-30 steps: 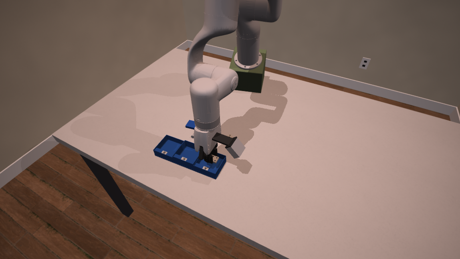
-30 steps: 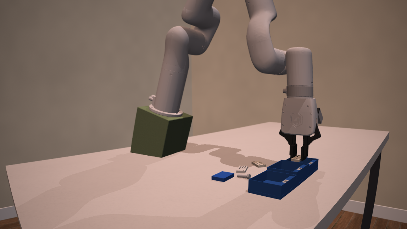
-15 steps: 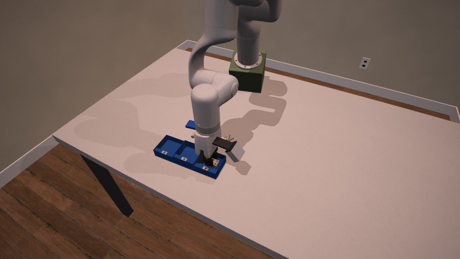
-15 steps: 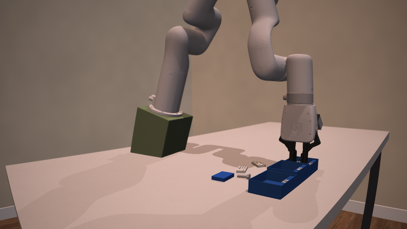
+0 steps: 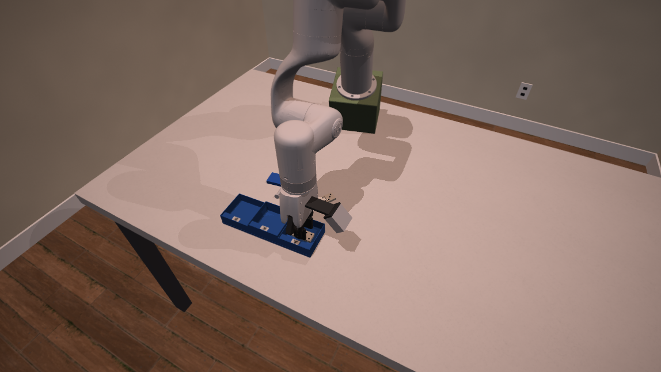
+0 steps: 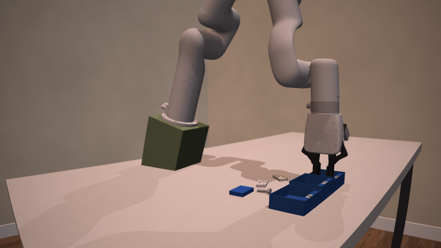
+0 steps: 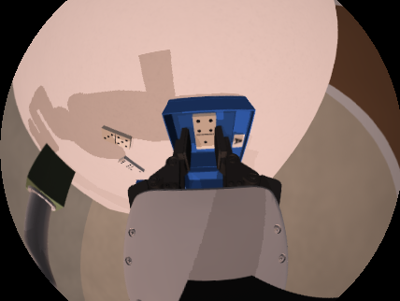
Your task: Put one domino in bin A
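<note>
A row of three blue bins (image 5: 272, 224) stands near the table's front edge; the right end bin's label reads A. My gripper (image 5: 297, 231) reaches down into the right end bin (image 7: 207, 131), with its fingertips inside the walls in the exterior view (image 6: 323, 171). A white domino (image 5: 307, 236) lies flat on that bin's floor, and the wrist view shows it (image 7: 204, 130) between and just beyond the slightly parted fingers. The fingers do not press on it. Two more dominoes (image 6: 262, 182) (image 6: 279, 177) lie on the table behind the bins.
A flat blue block (image 6: 241, 190) and a small white bolt (image 6: 264, 190) lie on the table beside the dominoes. The arm's green base block (image 5: 356, 103) stands at the back of the table. The other two bins look empty.
</note>
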Controlling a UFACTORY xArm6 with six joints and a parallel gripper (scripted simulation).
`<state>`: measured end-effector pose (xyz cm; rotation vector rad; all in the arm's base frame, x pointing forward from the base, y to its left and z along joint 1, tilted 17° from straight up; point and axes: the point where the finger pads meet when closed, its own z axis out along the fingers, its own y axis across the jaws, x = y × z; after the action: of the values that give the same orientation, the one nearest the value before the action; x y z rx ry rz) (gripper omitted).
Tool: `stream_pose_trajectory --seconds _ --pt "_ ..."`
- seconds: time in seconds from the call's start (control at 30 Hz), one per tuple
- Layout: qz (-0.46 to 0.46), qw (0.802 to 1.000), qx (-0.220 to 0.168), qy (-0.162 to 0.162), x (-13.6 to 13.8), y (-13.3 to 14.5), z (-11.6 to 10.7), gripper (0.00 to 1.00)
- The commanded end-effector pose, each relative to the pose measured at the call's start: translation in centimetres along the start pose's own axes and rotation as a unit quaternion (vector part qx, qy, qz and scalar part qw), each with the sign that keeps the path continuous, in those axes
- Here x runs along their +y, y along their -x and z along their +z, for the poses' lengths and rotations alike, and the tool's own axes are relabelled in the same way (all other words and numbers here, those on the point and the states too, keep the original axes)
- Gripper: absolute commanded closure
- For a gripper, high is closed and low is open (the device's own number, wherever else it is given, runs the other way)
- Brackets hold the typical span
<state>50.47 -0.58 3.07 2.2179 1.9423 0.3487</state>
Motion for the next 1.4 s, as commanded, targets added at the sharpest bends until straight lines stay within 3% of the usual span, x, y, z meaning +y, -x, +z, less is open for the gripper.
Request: stream_pose_trajectory --seconds 0.0,0.5,1.07,1.2,1.37 --pt "0.0 1.0 0.0 0.002 0.2 0.0 -0.1 0.69" --pt "0.0 1.0 0.0 0.002 0.2 0.0 -0.9 0.69" --pt "0.0 1.0 0.0 0.002 0.2 0.0 -2.9 0.69" --pt "0.0 1.0 0.0 0.002 0.2 0.0 -4.5 0.69" --pt "0.0 1.0 0.0 0.002 0.2 0.0 -4.5 0.69"
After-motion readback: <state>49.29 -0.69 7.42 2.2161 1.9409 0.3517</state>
